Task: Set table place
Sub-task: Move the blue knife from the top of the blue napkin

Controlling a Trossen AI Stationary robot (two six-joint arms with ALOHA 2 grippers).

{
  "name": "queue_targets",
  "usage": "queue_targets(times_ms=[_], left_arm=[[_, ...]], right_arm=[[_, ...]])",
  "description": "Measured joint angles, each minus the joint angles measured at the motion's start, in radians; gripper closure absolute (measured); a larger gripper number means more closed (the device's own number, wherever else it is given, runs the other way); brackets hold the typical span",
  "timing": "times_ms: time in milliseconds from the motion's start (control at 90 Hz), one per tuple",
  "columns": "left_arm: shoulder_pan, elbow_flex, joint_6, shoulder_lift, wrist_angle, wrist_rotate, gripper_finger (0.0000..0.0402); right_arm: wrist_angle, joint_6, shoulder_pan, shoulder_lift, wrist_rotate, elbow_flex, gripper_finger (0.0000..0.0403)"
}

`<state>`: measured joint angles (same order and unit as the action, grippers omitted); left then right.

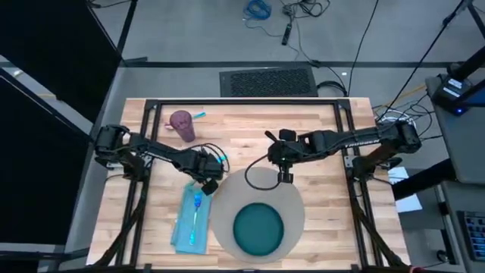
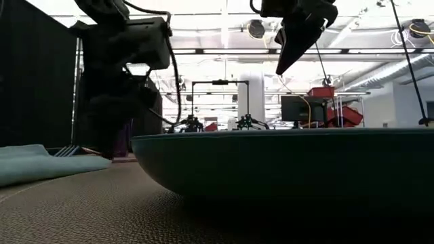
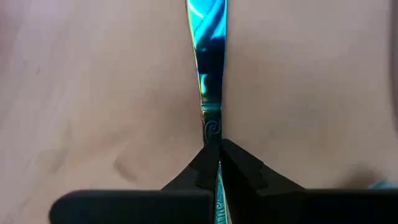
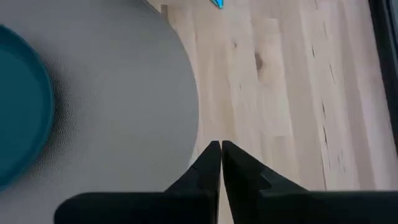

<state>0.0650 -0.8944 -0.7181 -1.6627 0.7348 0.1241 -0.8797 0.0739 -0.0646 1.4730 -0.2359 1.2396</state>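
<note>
Pinching a shiny blue utensil (image 3: 210, 74) tight between its fingers, the left gripper (image 1: 208, 184) sits left of centre in the high view, just off the placemat's (image 1: 292, 199) left rim and above the light blue napkin (image 1: 184, 227). The right gripper (image 1: 285, 177) hangs over the placemat's upper edge, fingers pressed together on nothing. The teal plate (image 1: 258, 230) fills the placemat's lower middle. A purple cup (image 1: 182, 124) stands upper left. Bare table (image 1: 318, 125) lies open along the top and right.
</note>
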Motion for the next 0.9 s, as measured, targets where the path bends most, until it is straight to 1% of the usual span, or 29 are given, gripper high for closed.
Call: queue_targets(times_ms=[178,367,533,622,756,900], left_arm=[[-0.062,0.000,0.055,-0.002,-0.122,-0.020,0.0401],[-0.126,0.002,0.116,-0.014,-0.220,-0.024,0.0401],[-0.166,-0.004,0.156,-0.061,-0.324,-0.080,0.0401],[-0.178,-0.035,0.183,-0.095,-0.332,-0.095,0.0401],[-0.191,-0.118,0.235,-0.139,-0.326,-0.098,0.0401],[-0.217,-0.230,0.301,-0.213,-0.319,-0.114,0.0401]], right_arm=[[-0.098,0.068,0.000,-0.073,-0.009,0.000,0.0403],[-0.206,0.181,-0.007,-0.210,-0.035,0.000,0.0403],[-0.252,0.272,-0.052,-0.330,-0.040,0.000,0.0403],[-0.270,0.324,-0.090,-0.374,-0.077,0.000,0.0403],[-0.288,0.373,-0.119,-0.406,-0.101,-0.003,0.0403],[-0.277,0.396,-0.121,-0.414,-0.094,-0.070,0.0403]])
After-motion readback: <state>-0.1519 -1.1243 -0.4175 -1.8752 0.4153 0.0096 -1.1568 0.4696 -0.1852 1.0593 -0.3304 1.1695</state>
